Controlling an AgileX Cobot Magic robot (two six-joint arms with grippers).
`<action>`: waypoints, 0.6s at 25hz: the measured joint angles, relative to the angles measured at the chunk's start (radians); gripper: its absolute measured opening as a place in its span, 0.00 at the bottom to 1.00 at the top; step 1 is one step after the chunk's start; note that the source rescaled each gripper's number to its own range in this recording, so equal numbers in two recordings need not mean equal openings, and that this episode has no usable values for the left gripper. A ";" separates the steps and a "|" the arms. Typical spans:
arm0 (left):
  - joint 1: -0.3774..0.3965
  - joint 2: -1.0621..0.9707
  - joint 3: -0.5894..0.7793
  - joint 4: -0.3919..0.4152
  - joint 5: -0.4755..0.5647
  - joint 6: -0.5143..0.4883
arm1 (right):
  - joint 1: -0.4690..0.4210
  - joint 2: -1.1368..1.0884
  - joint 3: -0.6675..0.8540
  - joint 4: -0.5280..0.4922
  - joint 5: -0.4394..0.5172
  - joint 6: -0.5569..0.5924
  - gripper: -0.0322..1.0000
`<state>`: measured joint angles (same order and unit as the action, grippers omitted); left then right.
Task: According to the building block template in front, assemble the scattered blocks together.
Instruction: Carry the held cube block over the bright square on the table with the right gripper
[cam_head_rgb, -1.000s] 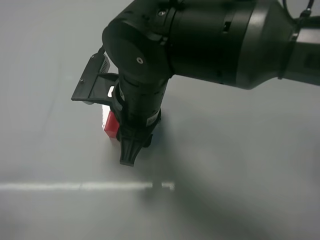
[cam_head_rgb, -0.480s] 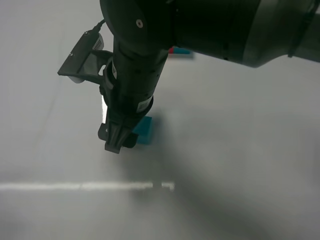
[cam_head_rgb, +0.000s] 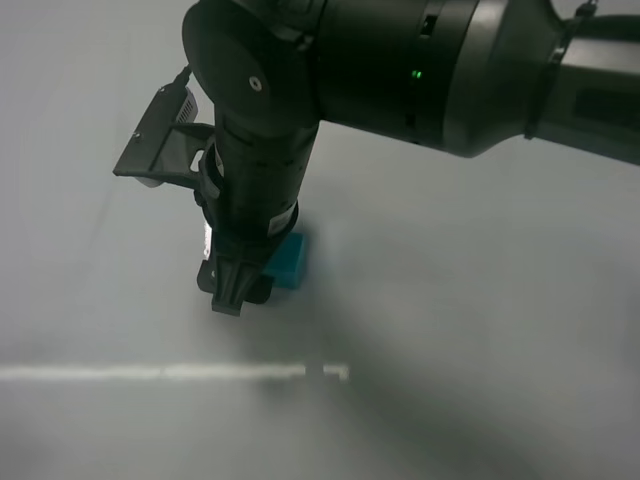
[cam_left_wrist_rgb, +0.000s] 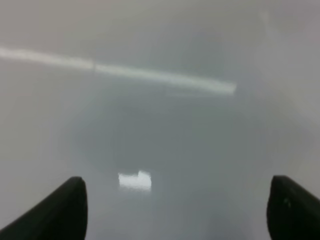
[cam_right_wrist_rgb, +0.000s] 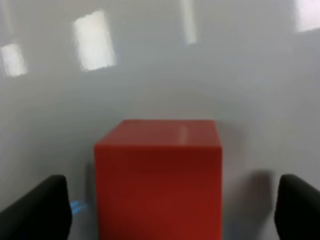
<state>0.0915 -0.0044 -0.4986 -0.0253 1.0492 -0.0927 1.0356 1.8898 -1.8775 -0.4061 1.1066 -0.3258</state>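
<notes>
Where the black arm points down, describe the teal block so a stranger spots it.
On the grey table, follow the black arm down to its open hand. The teal block sits right beside it; its one neighbour is the red block.

Smooth pale grey glossy table (cam_head_rgb: 500, 330) fills the whole scene, a long white streak of reflected light (cam_head_rgb: 150, 372) gleaming across its surface.
</notes>
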 joint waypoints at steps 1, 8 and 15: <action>0.000 0.000 0.000 0.000 0.000 0.000 | 0.000 0.002 0.000 -0.001 0.000 0.000 0.88; 0.000 0.000 0.000 0.000 0.000 0.000 | 0.000 0.007 0.000 -0.008 0.000 0.001 0.84; 0.000 0.000 0.000 0.000 0.000 0.000 | 0.000 0.007 0.000 -0.030 0.000 0.011 0.45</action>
<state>0.0915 -0.0044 -0.4986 -0.0253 1.0492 -0.0927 1.0356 1.8973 -1.8775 -0.4361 1.1066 -0.3145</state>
